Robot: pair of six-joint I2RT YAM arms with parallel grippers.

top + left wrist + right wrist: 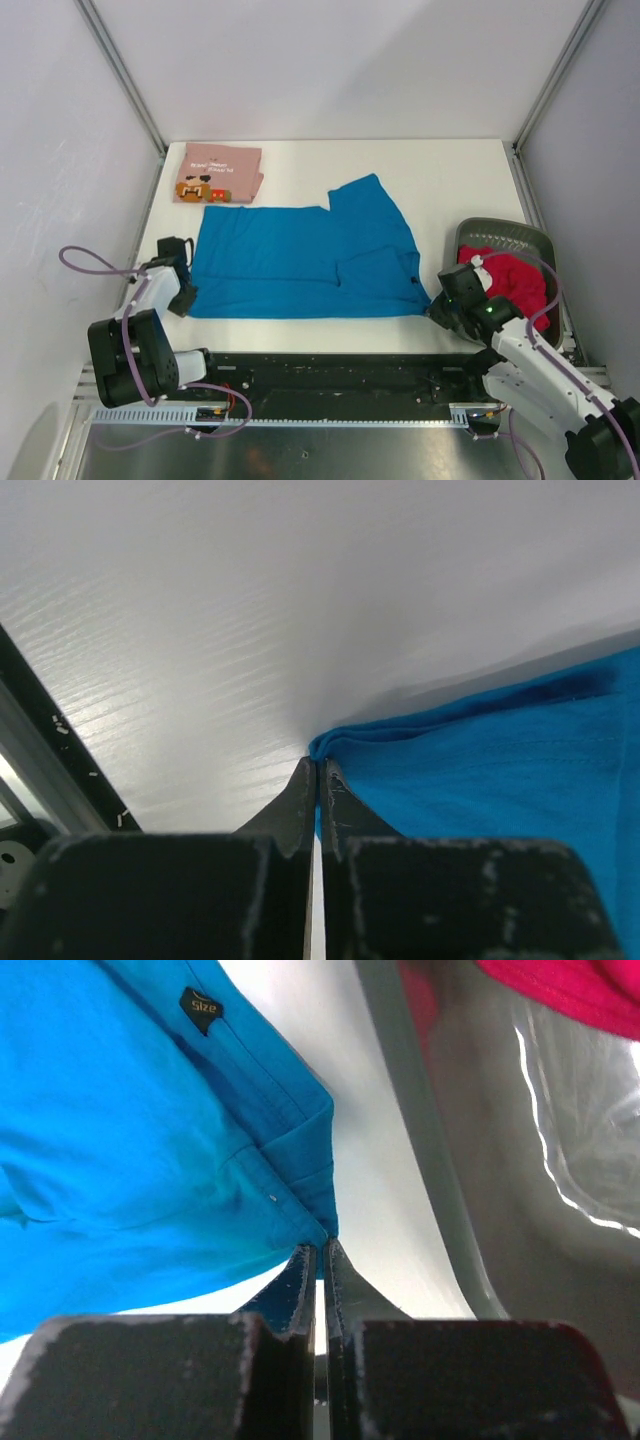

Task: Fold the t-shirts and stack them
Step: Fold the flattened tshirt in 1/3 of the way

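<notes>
The bright blue t-shirt lies spread across the middle of the white table, one sleeve folded up at the back. My left gripper is shut on its near left corner. My right gripper is shut on its near right corner, beside the size tag. The dusty pink t-shirt lies folded at the back left, print up. The red t-shirt lies crumpled in the basket and shows in the right wrist view.
The dark grey plastic basket stands at the right edge of the table, close to my right gripper; its wall fills the right of the right wrist view. White enclosure walls stand on the left, back and right. A black rail runs along the table's near edge.
</notes>
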